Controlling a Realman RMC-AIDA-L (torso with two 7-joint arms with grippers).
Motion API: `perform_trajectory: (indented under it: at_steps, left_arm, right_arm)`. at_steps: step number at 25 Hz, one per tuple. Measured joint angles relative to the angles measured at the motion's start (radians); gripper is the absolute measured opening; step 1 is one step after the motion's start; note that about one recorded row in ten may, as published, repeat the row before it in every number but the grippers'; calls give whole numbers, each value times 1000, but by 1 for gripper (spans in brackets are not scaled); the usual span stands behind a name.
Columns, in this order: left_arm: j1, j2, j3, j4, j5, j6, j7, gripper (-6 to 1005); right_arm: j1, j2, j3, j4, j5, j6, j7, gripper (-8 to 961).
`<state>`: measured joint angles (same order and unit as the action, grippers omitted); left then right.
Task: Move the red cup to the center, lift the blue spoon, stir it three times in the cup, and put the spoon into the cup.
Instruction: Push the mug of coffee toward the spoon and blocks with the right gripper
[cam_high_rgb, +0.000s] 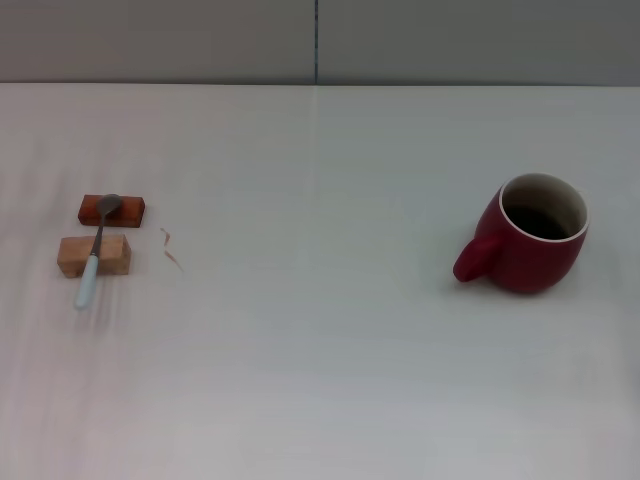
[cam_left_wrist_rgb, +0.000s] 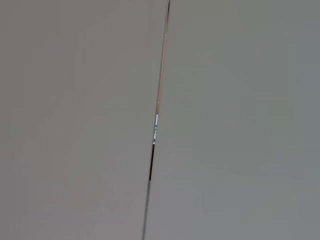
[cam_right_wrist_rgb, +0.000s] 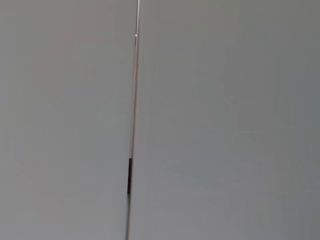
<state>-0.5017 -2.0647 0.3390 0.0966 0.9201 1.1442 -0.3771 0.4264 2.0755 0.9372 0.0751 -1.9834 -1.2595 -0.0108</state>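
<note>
Jaws of either gripper out of sight, both open. Beyond them, red cup (cam_high_rgb: 532, 247) upright far right, uncentered; blue spoon (cam_high_rgb: 96, 254) far left, propped across two wooden blocks (cam_high_rgb: 96, 239), presumably for easy pickup.

Red cup (cam_high_rgb: 530, 247), upright at right, handle pointing left, cream interior. Blue spoon (cam_high_rgb: 96, 252), far left, laid across two wooden blocks (cam_high_rgb: 94, 255), bowl farthest away.
</note>
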Motion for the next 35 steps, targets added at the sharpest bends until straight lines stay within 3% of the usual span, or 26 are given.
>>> perform_trajectory:
  at_steps: [26,35]
  left_arm:
    - [3,2,0,-1,-1,0,-2,843]
    - [3,0,-2,-3,-1,0,-2,843]
  right_arm:
    - [-6,1,-1,-3,-3,1,0,596]
    - [-12,2,-3,-5,-4,1,0,242]
